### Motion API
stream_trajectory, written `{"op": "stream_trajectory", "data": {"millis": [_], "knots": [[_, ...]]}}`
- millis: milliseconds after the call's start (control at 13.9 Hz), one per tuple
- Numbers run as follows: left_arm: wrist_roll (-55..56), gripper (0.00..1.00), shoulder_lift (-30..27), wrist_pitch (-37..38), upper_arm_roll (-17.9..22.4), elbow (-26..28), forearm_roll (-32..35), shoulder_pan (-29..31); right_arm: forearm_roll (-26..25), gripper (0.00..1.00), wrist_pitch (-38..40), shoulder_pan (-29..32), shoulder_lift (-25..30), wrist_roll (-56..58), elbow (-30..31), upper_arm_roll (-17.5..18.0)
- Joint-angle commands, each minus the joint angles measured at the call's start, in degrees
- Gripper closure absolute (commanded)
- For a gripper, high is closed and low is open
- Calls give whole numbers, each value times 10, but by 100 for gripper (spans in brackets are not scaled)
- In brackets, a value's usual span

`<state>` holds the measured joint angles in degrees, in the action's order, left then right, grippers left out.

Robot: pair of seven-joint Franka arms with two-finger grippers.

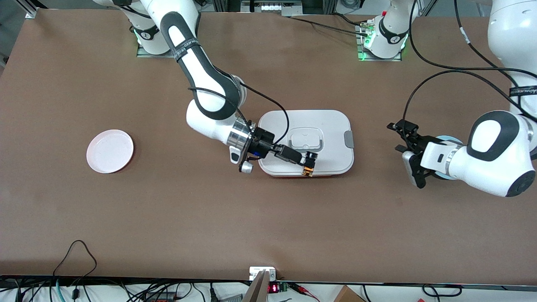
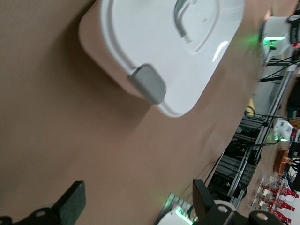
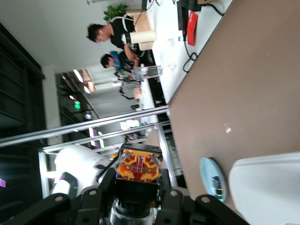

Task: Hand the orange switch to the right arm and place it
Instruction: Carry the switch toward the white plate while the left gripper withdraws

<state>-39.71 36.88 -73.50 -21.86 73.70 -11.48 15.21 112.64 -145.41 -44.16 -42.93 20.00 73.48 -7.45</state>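
Note:
The orange switch (image 1: 309,166) is a tiny black push-button part with an orange end. My right gripper (image 1: 308,161) is shut on it and holds it over the edge of the white lidded box (image 1: 319,121) nearest the front camera. In the right wrist view the switch (image 3: 138,165) sits clamped between the black fingers of the right gripper (image 3: 138,187), orange end outward. My left gripper (image 1: 396,136) is open and empty, beside the box toward the left arm's end of the table. In the left wrist view its fingers (image 2: 72,201) stand wide apart around the left gripper's gap (image 2: 138,197), above bare table.
A white-pink plate (image 1: 110,151) lies toward the right arm's end of the table. A light blue plate (image 1: 448,139) lies under the left wrist; in the right wrist view it (image 3: 210,174) carries a tiny dark part. The box's grey latch (image 2: 147,83) faces the left gripper.

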Motion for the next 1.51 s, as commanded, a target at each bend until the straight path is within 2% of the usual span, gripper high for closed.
{"op": "stream_trajectory", "data": {"millis": [0, 144, 288, 432, 576, 719, 863, 1007, 1079, 1223, 1295, 1439], "knots": [[54, 0, -15, 23, -5, -21, 85, -11, -139, 100, 24, 14, 33, -66, 25, 0], [84, 0, -26, 24, -6, -22, 126, -21, -251, 100, 56, 33, 50, -124, 28, 0], [122, 0, -53, 30, -7, -21, 194, -29, -339, 100, 105, 60, 67, -165, 28, 0], [171, 0, -77, 40, -3, -22, 237, -49, -406, 100, 164, 90, 87, -179, 28, 0], [207, 0, -90, 60, 0, -42, 255, -52, -483, 100, 243, 123, 113, -180, 33, -10], [219, 0, -130, 49, 36, -34, 248, -61, -562, 100, 338, 147, 146, -175, 41, -38], [302, 0, -193, -15, 107, 20, 199, -105, -650, 100, 449, 160, 178, -173, 41, -77], [420, 0, -265, -106, 174, 112, 127, -134, -756, 100, 527, 160, 218, -161, 42, -117], [419, 0, -295, -152, 182, 154, 122, -136, -815, 100, 557, 160, 239, -149, 47, -135], [419, 0, -352, -233, 202, 232, 124, -163, -931, 100, 573, 160, 290, -109, 84, -146], [419, 0, -368, -266, 204, 258, 125, -164, -976, 100, 569, 162, 325, -91, 122, -153], [418, 0, -368, -277, 204, 271, 124, -157, -1045, 100, 550, 165, 382, -50, 194, -174]]}}
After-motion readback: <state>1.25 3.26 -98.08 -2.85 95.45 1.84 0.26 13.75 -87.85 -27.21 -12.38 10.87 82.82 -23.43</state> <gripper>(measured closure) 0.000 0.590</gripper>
